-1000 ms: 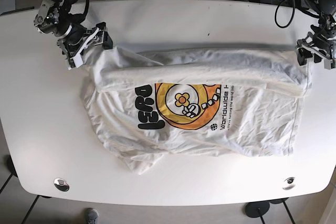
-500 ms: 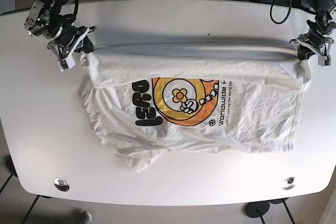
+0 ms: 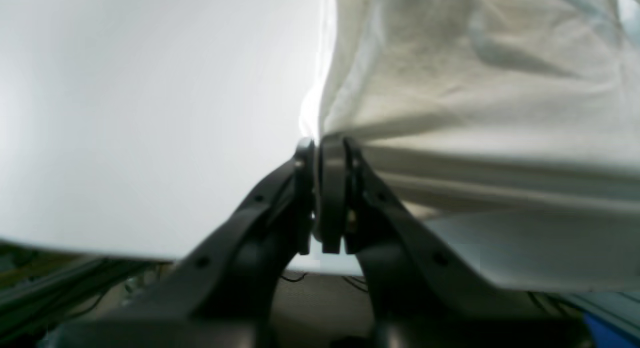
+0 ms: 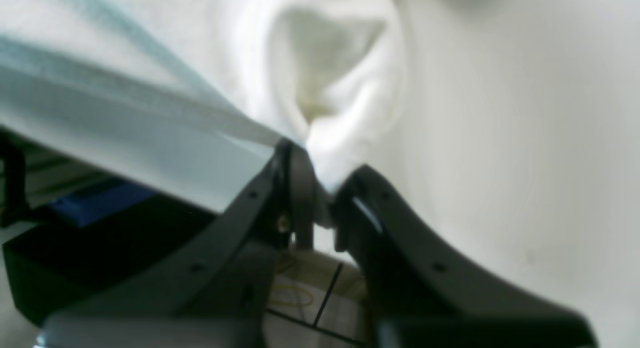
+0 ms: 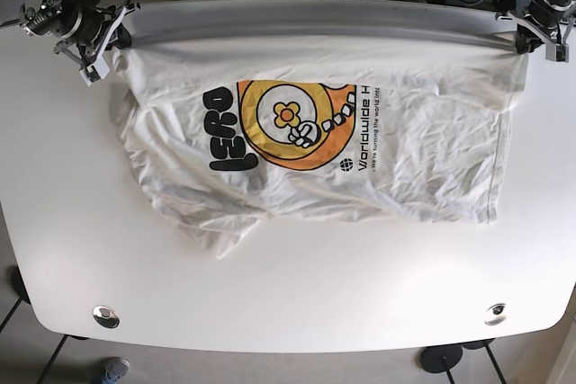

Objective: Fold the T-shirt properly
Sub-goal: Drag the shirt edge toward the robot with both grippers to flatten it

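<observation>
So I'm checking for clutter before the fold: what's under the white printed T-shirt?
Only the white table shows around the white printed T-shirt; whatever lies beneath the cloth is covered. Both grippers, left and right, pinch its far edge.

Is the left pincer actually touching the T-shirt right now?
Touching. In the left wrist view the left pincer is closed on a bunched edge of the T-shirt, with cloth emerging directly from between its tips.

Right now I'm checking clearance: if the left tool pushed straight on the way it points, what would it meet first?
The T-shirt it already pinches; the left tool is shut on the fabric's edge. Beyond that lies the white table, though depth is unclear.
</observation>
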`<state>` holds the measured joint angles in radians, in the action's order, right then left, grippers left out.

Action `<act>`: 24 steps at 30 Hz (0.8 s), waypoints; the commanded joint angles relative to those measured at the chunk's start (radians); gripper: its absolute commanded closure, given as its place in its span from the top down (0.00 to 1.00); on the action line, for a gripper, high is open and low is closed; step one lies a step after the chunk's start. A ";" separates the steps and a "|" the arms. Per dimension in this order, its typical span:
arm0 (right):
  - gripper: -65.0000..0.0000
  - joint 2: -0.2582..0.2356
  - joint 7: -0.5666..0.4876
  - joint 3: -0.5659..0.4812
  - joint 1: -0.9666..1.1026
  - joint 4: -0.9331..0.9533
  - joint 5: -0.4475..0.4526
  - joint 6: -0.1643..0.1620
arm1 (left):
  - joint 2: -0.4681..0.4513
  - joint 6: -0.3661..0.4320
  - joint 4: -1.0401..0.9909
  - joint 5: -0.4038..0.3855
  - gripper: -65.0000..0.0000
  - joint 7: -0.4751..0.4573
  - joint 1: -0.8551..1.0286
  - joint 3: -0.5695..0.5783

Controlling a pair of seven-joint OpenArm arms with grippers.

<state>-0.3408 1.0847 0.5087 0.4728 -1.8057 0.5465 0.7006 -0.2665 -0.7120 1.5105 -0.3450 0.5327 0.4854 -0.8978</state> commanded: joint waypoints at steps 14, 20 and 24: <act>0.85 0.045 -0.005 0.296 0.109 -0.147 0.177 -0.002 | -0.003 0.014 0.239 -0.006 0.40 0.103 0.046 -0.044; 0.85 0.049 -0.005 0.258 0.033 -0.144 0.188 -0.002 | 0.048 0.014 0.305 0.001 0.40 0.103 -0.032 -0.034; 0.85 0.073 -0.002 0.172 -0.069 -0.139 0.185 -0.002 | 0.094 0.014 0.302 0.002 0.40 0.117 -0.070 -0.024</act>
<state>-0.2481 1.1019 0.6651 0.4038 -1.9301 0.7151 0.6971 -0.1623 -0.7033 1.7931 -0.3363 0.6670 0.4080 -0.9119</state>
